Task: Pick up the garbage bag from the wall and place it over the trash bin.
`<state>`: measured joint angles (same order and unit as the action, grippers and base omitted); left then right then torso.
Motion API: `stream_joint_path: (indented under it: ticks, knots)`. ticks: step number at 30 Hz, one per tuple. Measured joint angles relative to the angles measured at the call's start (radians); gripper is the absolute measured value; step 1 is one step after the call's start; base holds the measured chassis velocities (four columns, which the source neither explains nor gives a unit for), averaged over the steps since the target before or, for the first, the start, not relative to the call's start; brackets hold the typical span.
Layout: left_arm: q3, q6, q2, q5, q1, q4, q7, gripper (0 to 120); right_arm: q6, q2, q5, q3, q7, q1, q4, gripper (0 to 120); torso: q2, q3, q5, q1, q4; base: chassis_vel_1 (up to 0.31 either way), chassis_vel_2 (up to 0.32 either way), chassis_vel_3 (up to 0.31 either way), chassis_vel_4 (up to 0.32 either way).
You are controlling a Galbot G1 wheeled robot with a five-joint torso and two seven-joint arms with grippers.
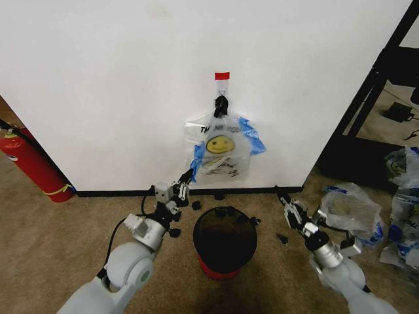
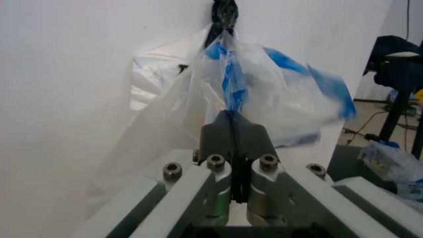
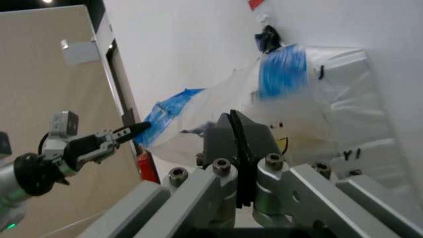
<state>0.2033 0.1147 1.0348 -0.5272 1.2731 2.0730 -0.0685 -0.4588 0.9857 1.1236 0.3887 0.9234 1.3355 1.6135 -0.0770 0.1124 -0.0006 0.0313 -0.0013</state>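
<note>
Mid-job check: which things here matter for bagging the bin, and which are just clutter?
Job: garbage bag hanging on the wall; trash bin; left gripper pinching the bag's blue edge; right gripper beside the bin.

Clutter: fire extinguisher; lumpy clear bags; black shelf frame.

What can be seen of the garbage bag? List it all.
The garbage bag is thin see-through plastic with blue handle strips, black print and a yellow smiley. It hangs crumpled from a black knot on a hook under red tape on the wall, above the trash bin. The left gripper pinches its lower blue corner.
</note>
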Motion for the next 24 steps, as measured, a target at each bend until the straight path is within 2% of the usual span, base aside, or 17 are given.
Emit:
stream_joint_path:
  ticks: [7, 12, 14, 19, 20, 24]
  knots:
    - [0.019, 0.000, 0.022, 0.018, 0.019, 0.016, 0.001, 0, -0.011, -0.007, -0.013, 0.007, -0.059, -0.003, 0.062, 0, 0.000, 0.000, -0.0002, 0.000, -0.0001, 0.000, 0.000, 0.000, 0.000]
    - [0.015, -0.005, 0.041, 0.028, 0.014, 0.015, 0.003, 0, 0.015, -0.050, -0.013, 0.002, -0.097, -0.073, 0.070, 0, 0.000, 0.000, -0.0002, 0.000, -0.0002, 0.000, 0.000, 0.000, 0.000]
    - [0.011, -0.007, 0.046, 0.032, 0.010, 0.009, 0.005, 0, 0.050, -0.079, 0.001, -0.012, -0.102, -0.127, 0.051, 0, 0.000, 0.000, -0.0001, 0.000, 0.0001, 0.000, 0.000, 0.000, 0.000]
    - [-0.006, -0.020, 0.044, 0.031, -0.027, -0.021, 0.010, 0, 0.262, -0.148, 0.059, -0.015, 0.072, -0.254, -0.051, 4, 0.000, 0.000, -0.0001, 0.000, -0.0001, 0.000, 0.000, 0.000, 0.000]
    - [-0.006, -0.020, 0.044, 0.031, -0.027, -0.021, 0.010, 0, 0.262, -0.148, 0.059, -0.015, 0.072, -0.254, -0.051, 4, 0.000, 0.000, -0.0001, 0.000, -0.0001, 0.000, 0.000, 0.000, 0.000]
    - [-0.028, -0.034, 0.034, 0.015, -0.086, -0.053, 0.012, 0, 0.357, -0.167, 0.055, -0.041, 0.172, -0.378, -0.197, 16, 0.000, 0.000, 0.0005, 0.000, -0.0002, 0.000, 0.000, 0.000, 0.000]
